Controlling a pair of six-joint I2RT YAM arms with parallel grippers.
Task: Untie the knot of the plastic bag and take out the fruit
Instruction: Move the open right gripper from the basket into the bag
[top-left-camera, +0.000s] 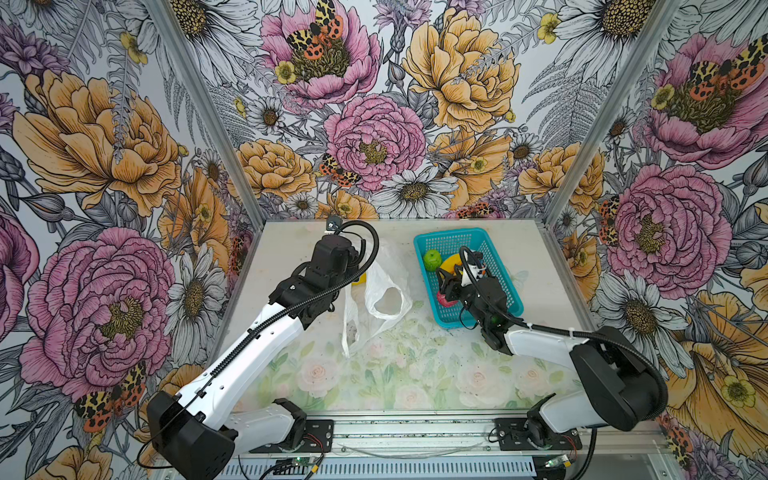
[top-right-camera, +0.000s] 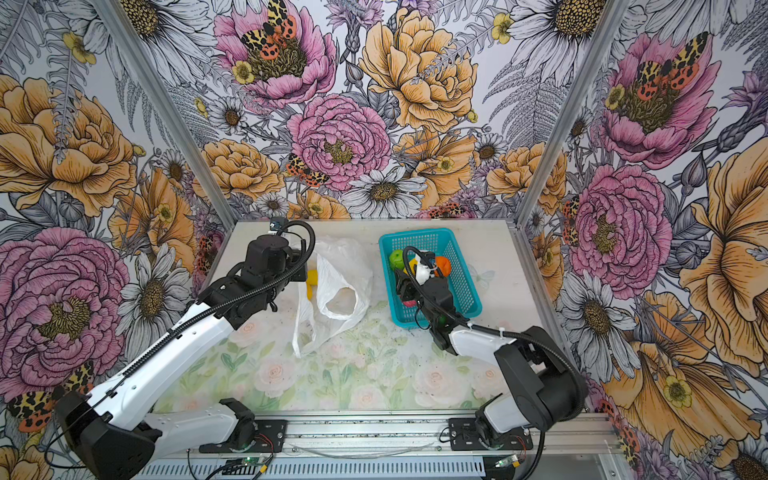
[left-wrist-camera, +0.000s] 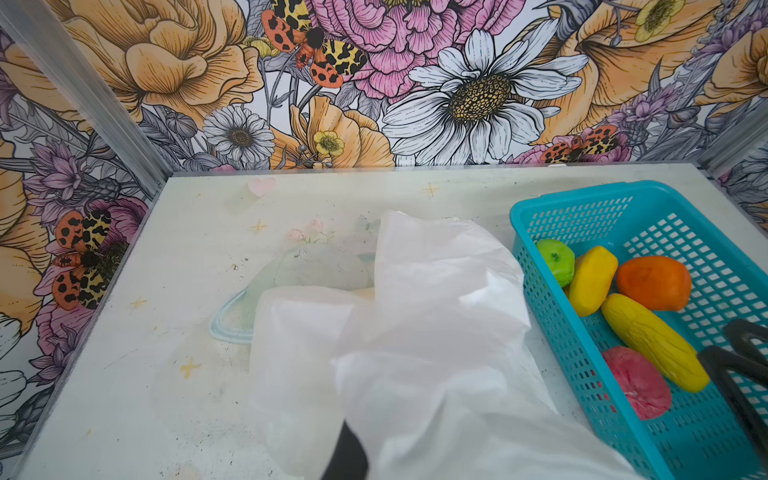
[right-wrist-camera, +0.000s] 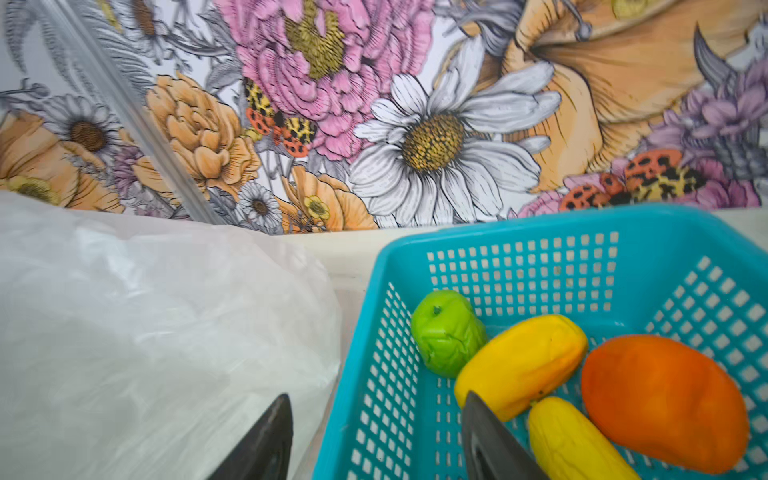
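Floral wallpaper (top-left-camera: 374, 137) closes the cell on three sides; the bench (top-left-camera: 415, 374) bears a faded rose print.

Left side. The left arm (top-left-camera: 266, 332) reaches to the far left-centre, and its wrist covers its own tip in both top views. Only the left wrist view shows the left pincer (left-wrist-camera: 345, 453). It is closed on the plastic bag (left-wrist-camera: 436, 332), whose white film drapes over it and blocks much of the bench beyond.

Centre. The bag lies crumpled between arm and basket, with one loop handle (top-left-camera: 388, 297) spread open. A yellow fruit (top-left-camera: 359, 277) shows at the bag's left edge, just beside the left wrist; only the top views show it plainly.

Right side. The teal basket (top-left-camera: 449, 237) stands far right, just beside the bag. The left wrist view shows five pieces inside:
- green apple (left-wrist-camera: 555, 262)
- yellow oblong fruit (left-wrist-camera: 592, 280)
- orange fruit (left-wrist-camera: 654, 282)
- ridged yellow fruit (left-wrist-camera: 652, 340)
- pink-red ball (left-wrist-camera: 636, 382)

In both top views the right arm (top-left-camera: 536, 340) covers much of these. The right pincer (right-wrist-camera: 374, 449) hangs over the basket's left wall, jaws well apart, holding nothing. One finger is over the basket, its mate over the bench beside the bag. The pink-red ball falls outside the right wrist view.
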